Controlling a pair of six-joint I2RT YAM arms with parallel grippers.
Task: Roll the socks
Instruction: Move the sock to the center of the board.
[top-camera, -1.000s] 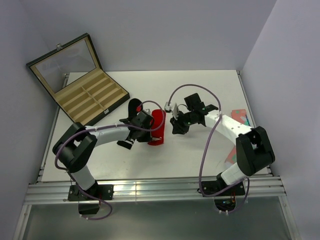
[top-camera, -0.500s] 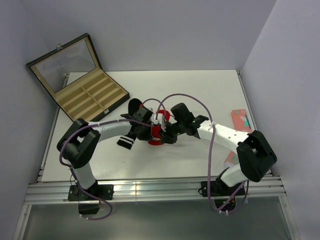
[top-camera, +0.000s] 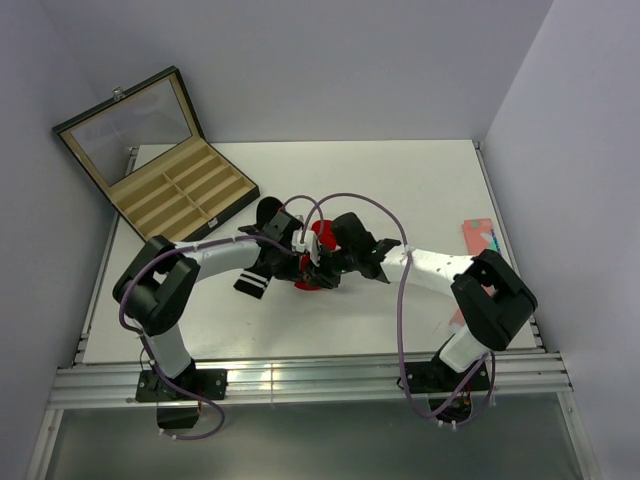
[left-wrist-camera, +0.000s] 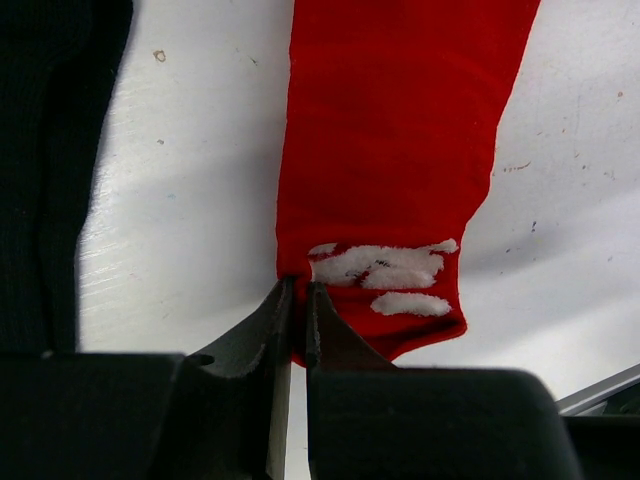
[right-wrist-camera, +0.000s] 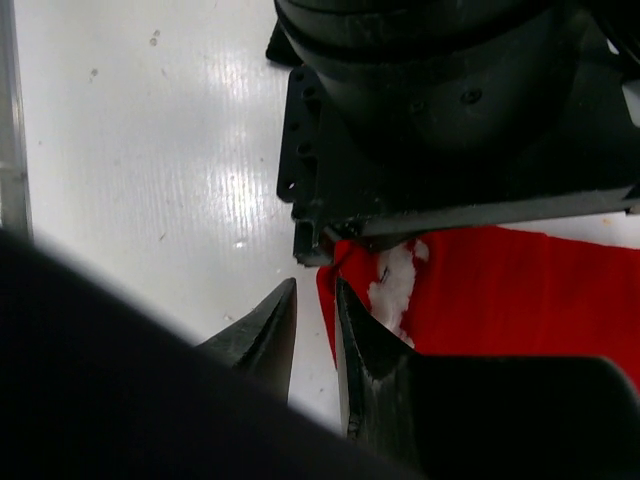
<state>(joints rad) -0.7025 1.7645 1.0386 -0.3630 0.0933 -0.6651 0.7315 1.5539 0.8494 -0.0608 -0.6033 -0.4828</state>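
Beside the left gripper's (left-wrist-camera: 298, 305) matt black plastic fingertips, the red sock (left-wrist-camera: 395, 150) is soft knit cloth on a glossy white table (left-wrist-camera: 190, 200).

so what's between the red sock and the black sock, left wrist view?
Only bare white table. The red sock and the black sock lie apart; the left wrist view shows that strip clearly.

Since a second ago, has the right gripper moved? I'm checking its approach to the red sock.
Yes. The right gripper has swung left across the table, away from the pink sock at the right edge, onto the red sock.
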